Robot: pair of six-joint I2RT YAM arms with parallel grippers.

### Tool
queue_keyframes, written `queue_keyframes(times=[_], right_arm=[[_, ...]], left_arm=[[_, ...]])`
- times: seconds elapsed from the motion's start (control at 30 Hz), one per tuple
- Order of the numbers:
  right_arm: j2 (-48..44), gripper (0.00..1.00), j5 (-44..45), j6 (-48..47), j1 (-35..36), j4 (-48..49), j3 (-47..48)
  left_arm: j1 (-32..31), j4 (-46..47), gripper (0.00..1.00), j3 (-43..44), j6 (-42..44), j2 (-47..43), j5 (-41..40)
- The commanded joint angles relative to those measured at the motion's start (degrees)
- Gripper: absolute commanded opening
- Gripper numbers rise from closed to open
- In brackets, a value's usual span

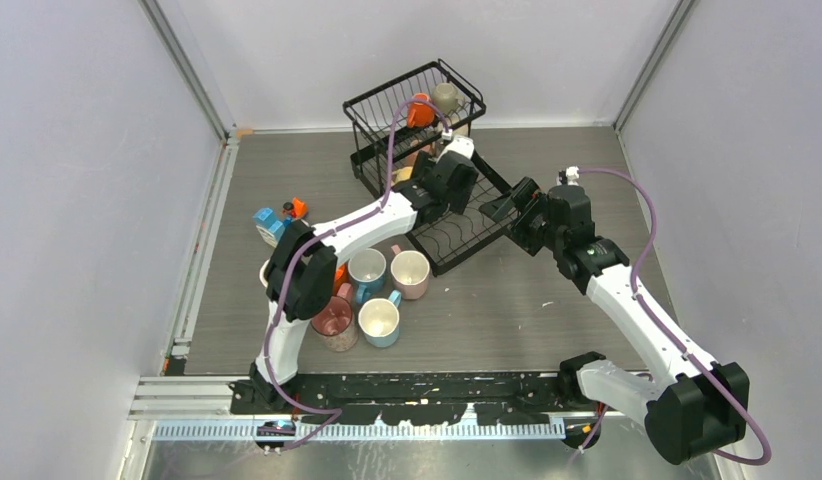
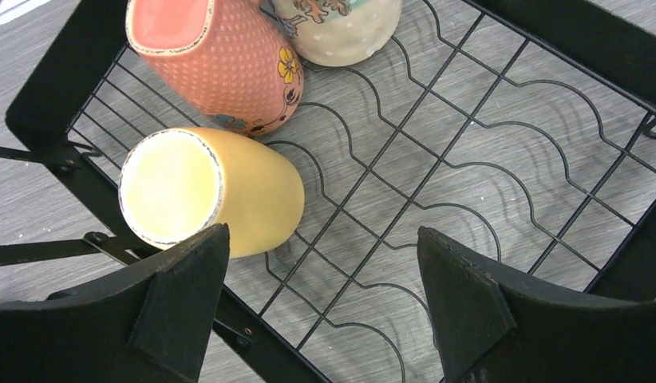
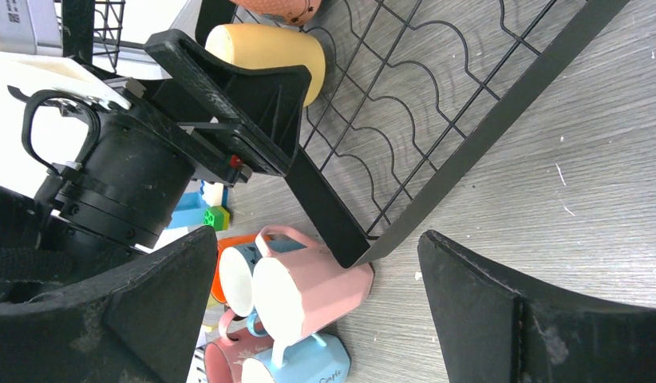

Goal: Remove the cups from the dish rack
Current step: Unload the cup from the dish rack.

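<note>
Left pincer (image 2: 321,249), open, hovers beside the yellow mug (image 2: 229,191) standing in the dish rack (image 2: 57,84) corner, apparently to grasp it; right pincer (image 3: 318,247) is open too.

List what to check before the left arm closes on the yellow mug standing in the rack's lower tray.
1. Is the left gripper open? Ok: its jaws stand wide and hold nothing.
2. Is the yellow mug centred between the jaws? Not ok: it stands upside down, over by one finger.
3. Is it clear of the salmon mug? Cannot tell: the two look touching or nearly so.
4. Is the right gripper out of the way? Ok: it is open and empty, outside the lower tray, near its corner.
5. Is there room to set the mug down? Ok: the table is bare to the right of the mugs on the table.
</note>
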Motion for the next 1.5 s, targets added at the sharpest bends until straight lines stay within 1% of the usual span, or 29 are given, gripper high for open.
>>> queue_keyframes(times=[0.0, 0.13, 0.3, 0.5, 0.8, 1.27, 1.47], right_arm=[[-1.34, 1.00, 0.01, 0.49, -0.25, 2.76, 0.08], [-1.39, 1.00, 0.04, 0.43, -0.25, 2.65, 0.02], [-1.41, 1.00, 0.12, 0.23, -0.27, 2.42, 0.07], [-1.06, 1.00, 0.13, 0.29, -0.27, 2.51, 0.03], [-0.72, 1.00, 0.04, 0.29, -0.29, 2.69, -0.10], [-0.60, 1.00, -0.12, 0.42, -0.26, 3.08, -0.77], [-0.58, 1.00, -0.11, 0.54, -0.25, 3.31, -0.97]], left_arm=[[-0.32, 1.05, 0.88, -1.06, -0.65, -4.20, -1.20], [-0.31, 2.10, 0.89, -1.15, 1.82, -4.03, -6.06], [0.25, 3.41, 0.89, -0.37, 5.25, -2.86, -8.72], [2.07, 0.93, 0.90, 2.49, 4.76, -0.28, -5.82], [2.21, -2.82, 0.89, 4.67, 1.08, 1.54, -1.37], [1.38, -3.17, 0.89, 2.36, -1.19, 0.38, 0.47], [0.97, -3.36, 0.89, 2.49, -2.36, -0.57, 2.66]])
